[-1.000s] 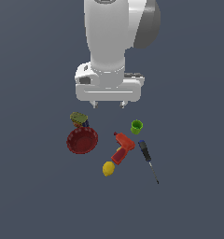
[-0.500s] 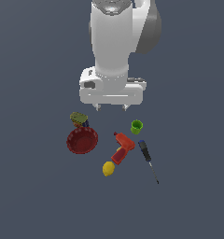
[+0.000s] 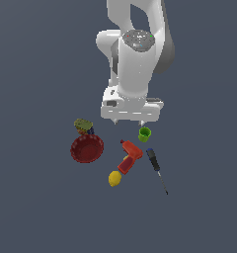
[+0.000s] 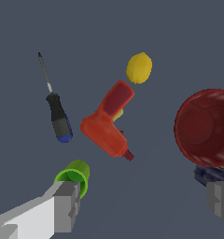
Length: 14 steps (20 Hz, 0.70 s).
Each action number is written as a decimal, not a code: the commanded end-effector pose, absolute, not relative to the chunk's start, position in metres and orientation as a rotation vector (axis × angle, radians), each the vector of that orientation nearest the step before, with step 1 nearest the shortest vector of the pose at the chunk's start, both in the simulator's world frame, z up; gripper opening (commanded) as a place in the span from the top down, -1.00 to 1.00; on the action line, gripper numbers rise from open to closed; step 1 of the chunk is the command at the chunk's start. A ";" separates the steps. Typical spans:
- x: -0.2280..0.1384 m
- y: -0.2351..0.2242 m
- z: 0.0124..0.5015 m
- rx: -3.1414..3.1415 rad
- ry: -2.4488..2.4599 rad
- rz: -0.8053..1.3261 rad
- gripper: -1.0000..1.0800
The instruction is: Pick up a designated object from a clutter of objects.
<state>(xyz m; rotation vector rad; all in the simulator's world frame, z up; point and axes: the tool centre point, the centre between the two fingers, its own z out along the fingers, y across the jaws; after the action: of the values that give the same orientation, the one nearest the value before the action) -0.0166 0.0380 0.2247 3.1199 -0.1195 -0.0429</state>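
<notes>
The designated object, a small lime-green cup [image 3: 144, 133] [image 4: 73, 177], stands upright at the edge of the clutter of objects. My gripper [image 3: 129, 122] [image 4: 144, 203] hangs open above the clutter with nothing between its fingers. In the wrist view one finger [image 4: 67, 205] is right beside the cup's rim, while the other finger [image 4: 220, 198] is far off near the bowl. The cup lies outside the gap between them. Whether the near finger touches the cup I cannot tell.
A red power drill [image 3: 130, 155] [image 4: 109, 126] lies in the middle. Beside it are a yellow lemon [image 3: 115, 178] [image 4: 139, 68], a black-handled screwdriver [image 3: 155, 165] [image 4: 58, 116], a dark red bowl [image 3: 87, 148] [image 4: 205, 128] and an olive box [image 3: 83, 125].
The arm has shifted toward the exterior view's right and come down closer to the clutter, bringing one finger next to the green cup. The objects have not moved.
</notes>
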 end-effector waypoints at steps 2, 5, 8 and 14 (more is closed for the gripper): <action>-0.026 0.060 0.196 3.116 -0.157 -0.033 -0.92; -0.037 0.079 0.170 3.115 -0.191 -0.023 -0.92; -0.049 0.096 0.147 3.116 -0.222 -0.015 -0.92; -0.072 0.122 0.114 3.121 -0.270 -0.005 -0.92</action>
<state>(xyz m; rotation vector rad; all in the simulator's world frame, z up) -0.0668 0.1165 0.1216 3.1191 -0.2566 -0.0086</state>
